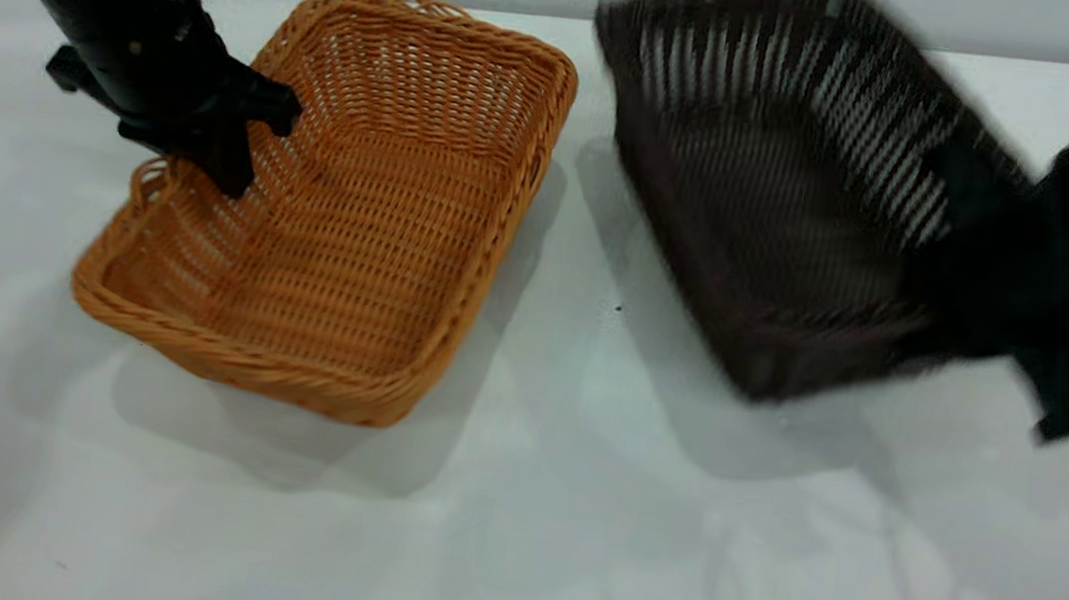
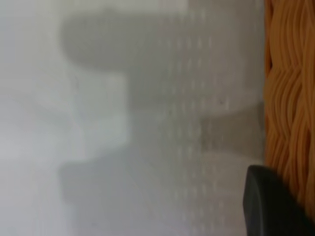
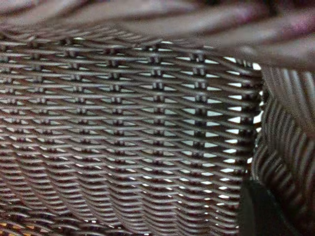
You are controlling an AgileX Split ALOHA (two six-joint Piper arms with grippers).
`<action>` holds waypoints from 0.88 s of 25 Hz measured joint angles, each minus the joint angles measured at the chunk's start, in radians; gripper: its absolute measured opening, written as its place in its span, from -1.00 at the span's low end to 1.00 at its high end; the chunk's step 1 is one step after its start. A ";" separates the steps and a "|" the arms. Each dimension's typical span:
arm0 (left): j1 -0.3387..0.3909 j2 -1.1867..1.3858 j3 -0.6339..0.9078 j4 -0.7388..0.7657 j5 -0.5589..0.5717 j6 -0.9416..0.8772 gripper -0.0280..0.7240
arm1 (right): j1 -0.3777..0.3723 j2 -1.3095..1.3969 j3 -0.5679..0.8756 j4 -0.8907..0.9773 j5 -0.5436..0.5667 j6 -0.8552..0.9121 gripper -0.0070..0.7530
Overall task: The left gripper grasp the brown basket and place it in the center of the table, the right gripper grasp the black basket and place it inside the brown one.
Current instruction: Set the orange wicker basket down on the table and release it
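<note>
While lifted at right, black basket (image 1: 789,188) tilted above the table (image 1: 567,545), clamped by right tool (image 1: 977,260).
Left tool (image 1: 246,141) closed on brown basket (image 1: 339,248) rim, resting on table.

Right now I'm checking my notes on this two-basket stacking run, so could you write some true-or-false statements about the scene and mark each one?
1. The black basket is tilted and lifted off the table. True.
2. The black basket already sits inside the brown basket. False: the two are apart, side by side.
3. The left end effector is at the brown basket's rim. True.
4. The brown basket holds several items. False: it is empty.
5. The right end effector is parked away from both baskets. False: it grips the black basket's side.
</note>
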 joint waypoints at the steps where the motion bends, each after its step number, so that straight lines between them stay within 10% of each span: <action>1: -0.001 -0.001 0.000 0.006 -0.002 0.022 -0.72 | -0.037 -0.026 0.000 -0.012 0.018 -0.037 -0.74; 9: -0.051 -0.002 0.000 0.069 -0.133 0.482 -0.72 | -0.313 -0.122 -0.061 -0.263 0.385 -0.178 -0.74; 16: -0.164 0.007 0.000 0.081 -0.264 0.868 -0.72 | -0.363 -0.128 -0.258 -0.519 0.719 -0.167 -0.74; 22: -0.231 0.061 -0.047 0.116 -0.305 0.942 -0.72 | -0.363 -0.128 -0.354 -0.587 0.784 -0.146 -0.74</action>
